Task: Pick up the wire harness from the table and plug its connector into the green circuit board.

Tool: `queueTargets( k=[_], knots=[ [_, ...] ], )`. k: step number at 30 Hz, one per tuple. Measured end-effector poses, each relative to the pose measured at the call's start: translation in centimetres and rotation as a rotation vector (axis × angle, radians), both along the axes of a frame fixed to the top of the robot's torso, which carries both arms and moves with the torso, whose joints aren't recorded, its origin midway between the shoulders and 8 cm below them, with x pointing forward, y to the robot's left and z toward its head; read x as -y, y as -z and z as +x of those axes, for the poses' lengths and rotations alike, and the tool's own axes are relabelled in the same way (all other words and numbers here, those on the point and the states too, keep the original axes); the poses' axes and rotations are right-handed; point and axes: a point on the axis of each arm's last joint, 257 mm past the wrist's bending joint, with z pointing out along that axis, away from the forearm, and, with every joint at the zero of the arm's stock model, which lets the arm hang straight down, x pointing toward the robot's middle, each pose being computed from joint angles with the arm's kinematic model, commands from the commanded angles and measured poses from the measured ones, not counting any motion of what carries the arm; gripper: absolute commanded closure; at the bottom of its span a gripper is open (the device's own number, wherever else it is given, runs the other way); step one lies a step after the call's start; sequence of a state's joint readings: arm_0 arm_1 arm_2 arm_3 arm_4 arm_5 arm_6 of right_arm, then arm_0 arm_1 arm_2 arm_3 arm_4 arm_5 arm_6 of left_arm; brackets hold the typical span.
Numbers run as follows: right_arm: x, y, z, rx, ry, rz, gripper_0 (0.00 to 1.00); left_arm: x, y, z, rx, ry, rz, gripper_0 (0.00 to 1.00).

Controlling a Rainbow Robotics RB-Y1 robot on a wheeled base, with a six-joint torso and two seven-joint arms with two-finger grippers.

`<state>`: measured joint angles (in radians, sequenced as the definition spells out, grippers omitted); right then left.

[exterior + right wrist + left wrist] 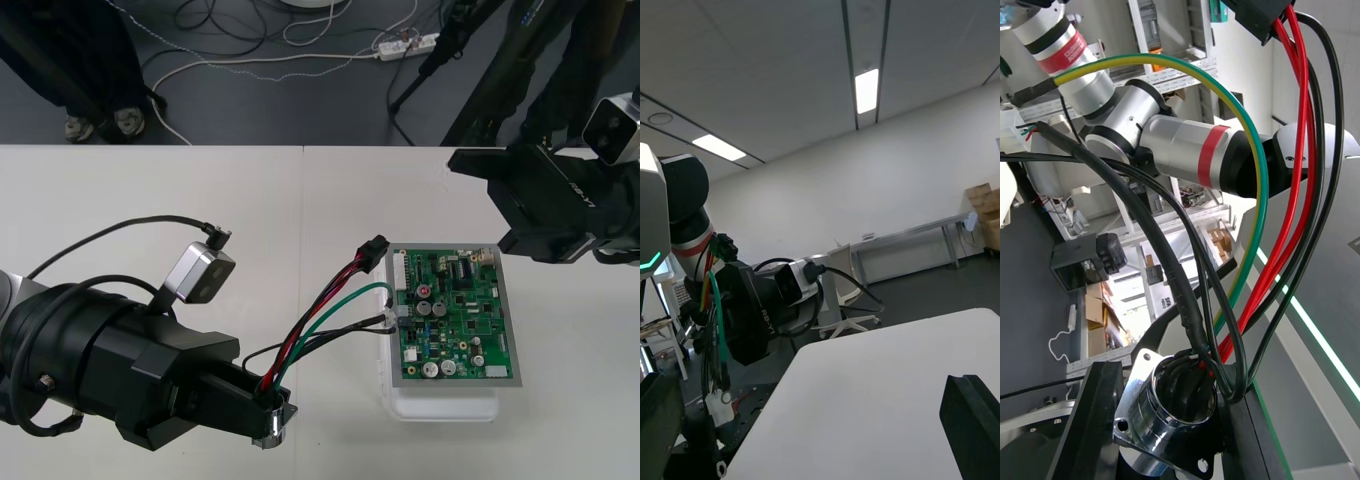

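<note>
My left gripper [270, 412] is held well above the table at the front left, shut on the harness's round metal socket [272, 430]; the left wrist view has the flanged socket [1169, 412] between the fingers [1090, 427]. Red, black and green wires [310, 320] arc up and right from it. The black plug [375, 248] hangs in the air just off the far-left corner of the green circuit board [455, 315]. A thin wire end [392, 318] hangs in the air, over the board's left edge in the front view. My right gripper [490, 200] hovers open beyond the board's far-right corner.
The board rests on a white base [445, 405] that sticks out at its near edge. The table's far edge [300, 147] runs behind the right gripper. My left arm's bulky body [100, 370] covers the front-left table.
</note>
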<state>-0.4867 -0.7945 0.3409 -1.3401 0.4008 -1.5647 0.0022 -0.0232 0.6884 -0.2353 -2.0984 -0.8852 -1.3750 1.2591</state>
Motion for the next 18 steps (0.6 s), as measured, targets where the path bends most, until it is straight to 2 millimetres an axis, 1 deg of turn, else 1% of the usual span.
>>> queueTargets(
  k=[7,14,18],
  knots=[
    [-2.0,-0.9,-0.4,0.002,-0.040,0.069,0.00,0.0,0.0,0.0,0.000,0.000,-0.001,1.00],
    [-2.4,-1.3,-0.7,0.008,-0.054,0.081,0.00,0.0,0.0,0.0,0.000,0.000,-0.001,1.00],
    [-2.7,-1.8,-1.3,0.022,-0.075,0.089,0.00,0.0,0.0,0.0,0.000,0.000,-0.001,1.00]
  ],
)
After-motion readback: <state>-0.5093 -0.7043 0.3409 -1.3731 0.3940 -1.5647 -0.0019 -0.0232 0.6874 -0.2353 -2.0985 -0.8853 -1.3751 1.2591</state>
